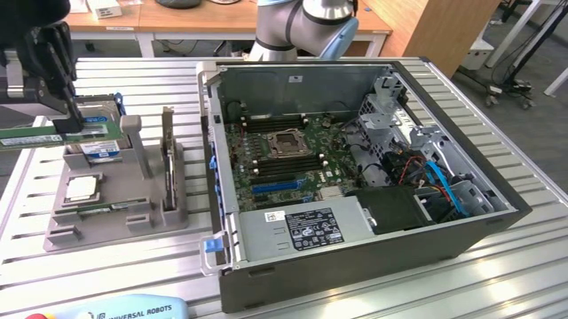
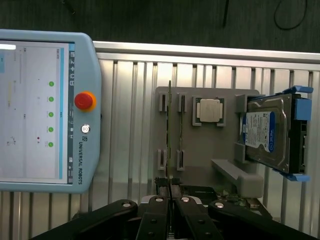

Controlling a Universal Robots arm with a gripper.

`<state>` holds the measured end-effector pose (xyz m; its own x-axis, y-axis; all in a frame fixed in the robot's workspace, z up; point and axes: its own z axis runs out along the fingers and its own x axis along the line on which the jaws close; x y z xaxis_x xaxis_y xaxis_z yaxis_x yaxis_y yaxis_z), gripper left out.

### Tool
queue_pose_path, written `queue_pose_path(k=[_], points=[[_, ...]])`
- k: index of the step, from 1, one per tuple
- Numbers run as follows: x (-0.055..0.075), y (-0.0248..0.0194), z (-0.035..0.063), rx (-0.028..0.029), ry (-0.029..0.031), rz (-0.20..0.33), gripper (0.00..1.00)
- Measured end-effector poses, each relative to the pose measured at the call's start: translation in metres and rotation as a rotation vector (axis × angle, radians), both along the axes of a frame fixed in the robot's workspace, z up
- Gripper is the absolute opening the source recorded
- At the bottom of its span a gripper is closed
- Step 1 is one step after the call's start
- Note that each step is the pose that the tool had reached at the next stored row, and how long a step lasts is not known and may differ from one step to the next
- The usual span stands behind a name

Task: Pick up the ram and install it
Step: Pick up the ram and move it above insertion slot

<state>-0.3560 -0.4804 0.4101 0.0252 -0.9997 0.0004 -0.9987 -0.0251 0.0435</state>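
My gripper (image 1: 64, 127) hangs at the exterior view's left, above the grey parts holder (image 1: 116, 199), shut on the ram (image 1: 28, 139). The ram is a long green stick that runs out sideways from the fingers. In the wrist view the ram (image 2: 170, 125) shows edge-on as a thin line reaching out from the closed gripper (image 2: 170, 192) over the holder (image 2: 210, 150). The open computer case (image 1: 355, 166) lies at the exterior view's right, motherboard up, with dark memory slots (image 1: 282, 165) beside the processor socket (image 1: 288, 143).
The holder also carries a hard drive with a blue label (image 2: 267, 132), a square silver processor (image 2: 209, 110) and another thin stick (image 2: 180, 135) in a slot. A teach pendant (image 2: 45, 110) lies on the slatted table beside the holder. The arm's base (image 1: 302, 26) stands behind the case.
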Motion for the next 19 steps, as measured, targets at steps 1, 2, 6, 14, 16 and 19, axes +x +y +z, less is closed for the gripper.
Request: queue_pose_path(k=[1,2,6,14,16,19], points=[[0.002,0.0000,0.0000,0.0000,0.0000,0.000,0.12],[0.004,0.0000,0.0000,0.0001,0.0000,0.000,0.12],[0.012,-0.0002,0.0000,0.0000,0.0004,0.000,0.12],[0.029,-0.0003,0.0000,0.0000,0.0012,0.000,0.12],[0.034,-0.0004,0.0000,0.0000,0.0015,0.000,0.12],[0.041,-0.0004,0.0000,-0.0001,0.0019,0.000,0.12]])
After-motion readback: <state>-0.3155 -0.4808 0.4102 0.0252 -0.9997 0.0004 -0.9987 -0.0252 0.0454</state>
